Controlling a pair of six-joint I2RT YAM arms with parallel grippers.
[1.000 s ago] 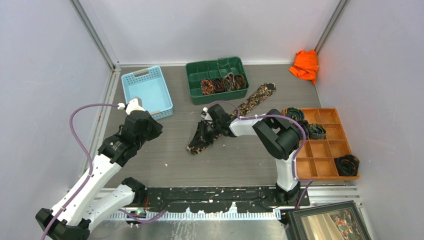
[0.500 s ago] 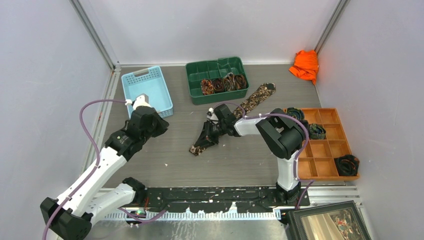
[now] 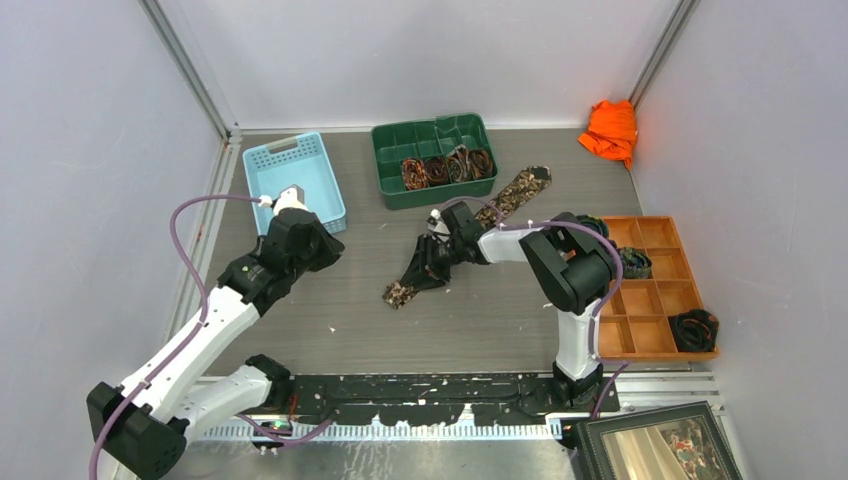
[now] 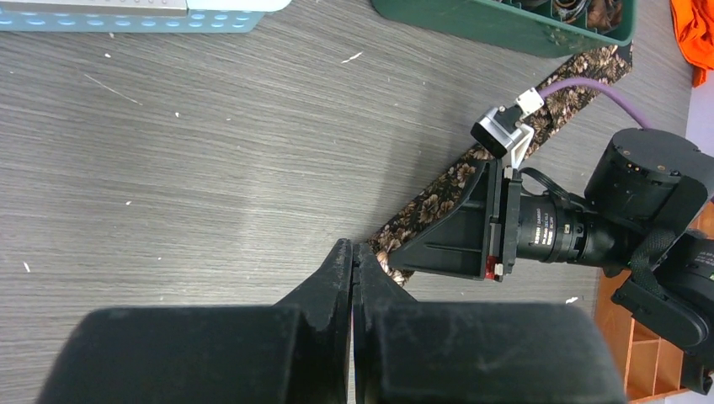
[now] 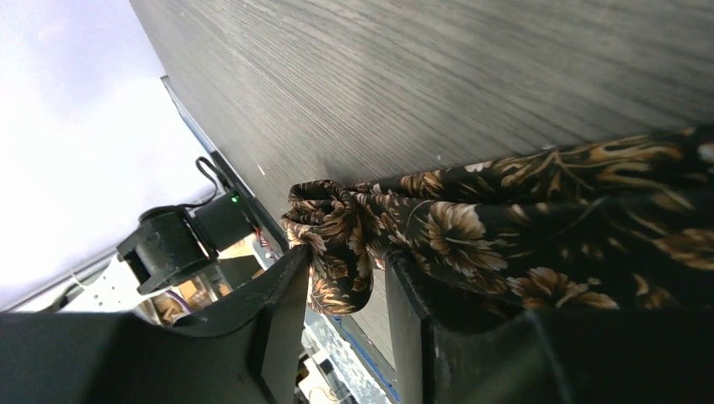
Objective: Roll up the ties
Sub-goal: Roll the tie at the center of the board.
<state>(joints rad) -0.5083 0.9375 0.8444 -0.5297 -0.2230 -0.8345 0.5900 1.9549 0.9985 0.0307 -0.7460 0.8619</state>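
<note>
got my right gripper (image 5: 343,268) open around the tie near its loose end, out in front of the green tray (image 3: 440,198), left gripper (image 4: 352,255) pressed together empty, so I'd wind slow and tight

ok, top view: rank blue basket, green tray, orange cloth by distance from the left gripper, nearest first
From the left gripper:
1. blue basket, just beyond it, far left.
2. green tray, far middle.
3. orange cloth, far right corner.
</note>
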